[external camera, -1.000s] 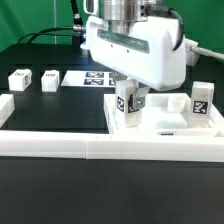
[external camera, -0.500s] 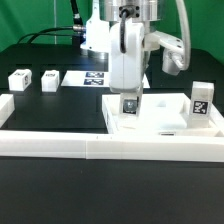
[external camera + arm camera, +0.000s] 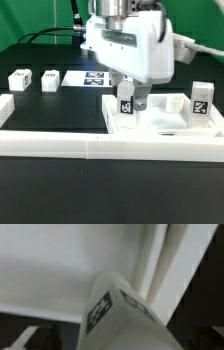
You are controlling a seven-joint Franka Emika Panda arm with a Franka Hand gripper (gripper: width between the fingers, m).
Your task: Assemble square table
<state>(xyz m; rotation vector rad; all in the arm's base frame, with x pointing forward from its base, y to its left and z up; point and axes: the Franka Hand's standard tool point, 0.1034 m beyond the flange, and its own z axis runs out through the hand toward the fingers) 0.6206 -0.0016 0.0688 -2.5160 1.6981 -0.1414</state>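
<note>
The white square tabletop lies flat against the front border bar. My gripper is open around a white leg with a black-white tag, standing upright on the slab's corner at the exterior view's left. In the wrist view the leg fills the middle over the white slab. A second leg stands on the slab's far corner at the exterior view's right. Two more legs lie on the black table at the exterior view's left.
White border bars run along the front and the exterior view's left. The marker board lies behind the slab, partly hidden by the arm. Cables hang behind the arm.
The hand has turned about its vertical axis: broad side, then narrow side, now broad side again. The released leg has stayed on the slab's corner, its tag sitting slightly lower.
</note>
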